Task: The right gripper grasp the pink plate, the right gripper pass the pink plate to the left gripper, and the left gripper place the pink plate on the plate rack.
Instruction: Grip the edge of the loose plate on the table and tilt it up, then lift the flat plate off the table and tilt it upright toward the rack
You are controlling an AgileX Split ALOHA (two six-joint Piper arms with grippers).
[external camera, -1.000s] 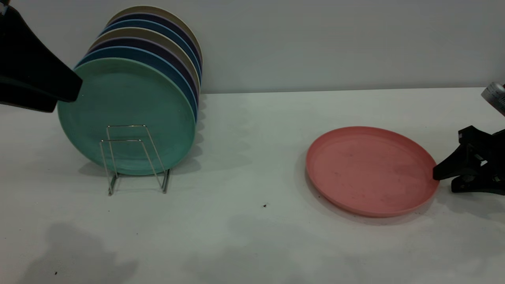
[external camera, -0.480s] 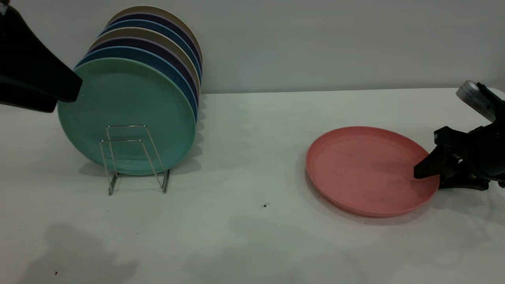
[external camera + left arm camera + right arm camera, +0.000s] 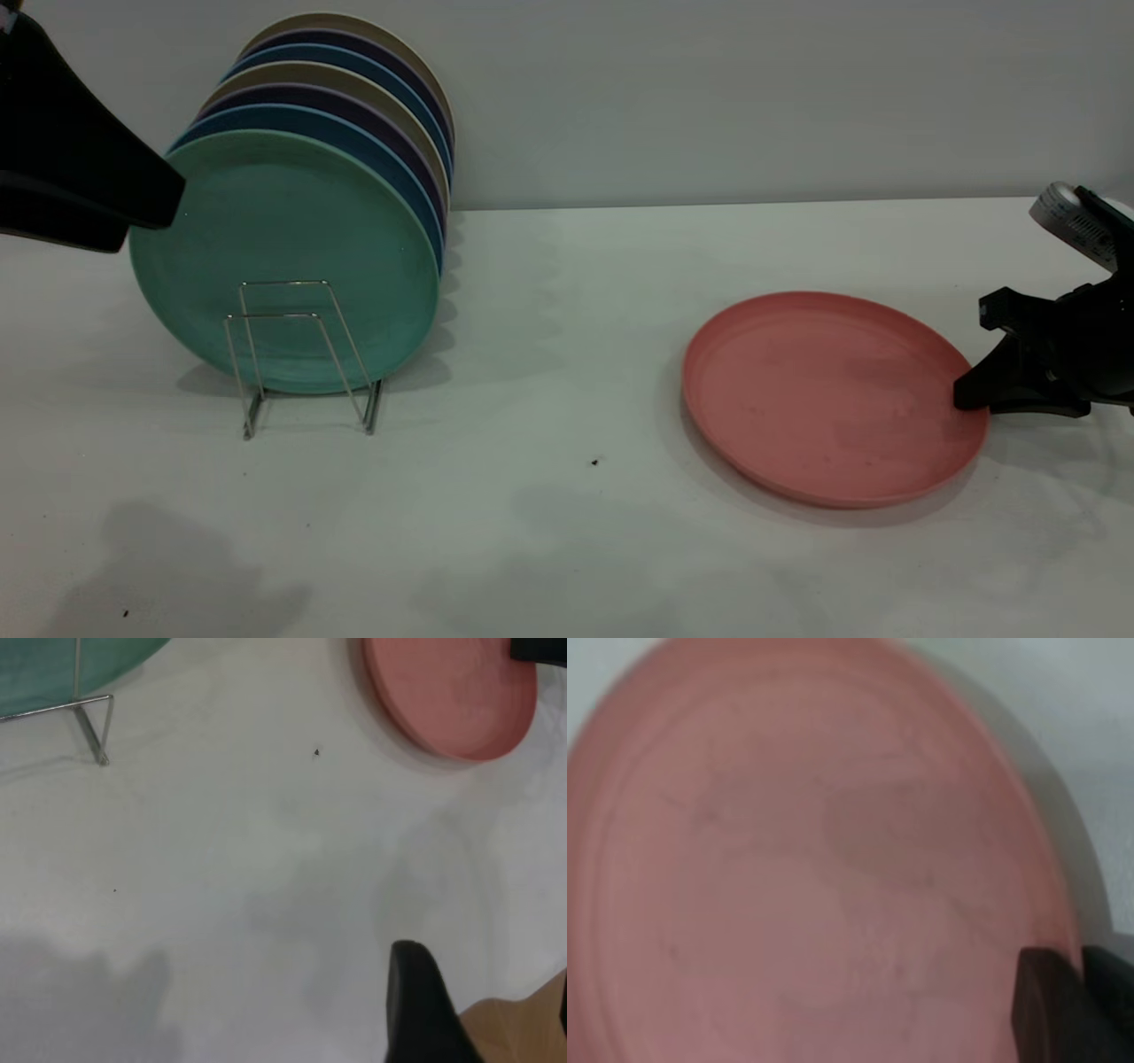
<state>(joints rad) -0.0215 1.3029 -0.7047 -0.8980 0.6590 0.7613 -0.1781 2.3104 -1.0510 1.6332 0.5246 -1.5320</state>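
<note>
1. The pink plate (image 3: 833, 397) is seen tilted on the worktop (image 3: 567, 514), well apart from the plate rack (image 3: 301, 354). Against half a second ago, its right rim sits slightly lower in the picture and its near edge lower, so the plate appears to have been shifted slightly.

2. The right hand (image 3: 970, 394) has been drawn back a little; its upper finger, earlier reaching over the plate's inside, is now at the rim. In the right wrist view the fingers (image 3: 1045, 1005) are seen pinched together at the plate's edge, so the hand is judged closed on the rim.

3. The first step, the grasp, is therefore judged made or nearly made; the lift and handover are not yet done.

4. The left hand (image 3: 421, 1005) is held unchanged at the far left, above the worktop beside the teal plate (image 3: 283, 261) standing in the rack. How far it is open cannot be told.

5. The rack's front loops are seen free, in front of the teal plate.
</note>
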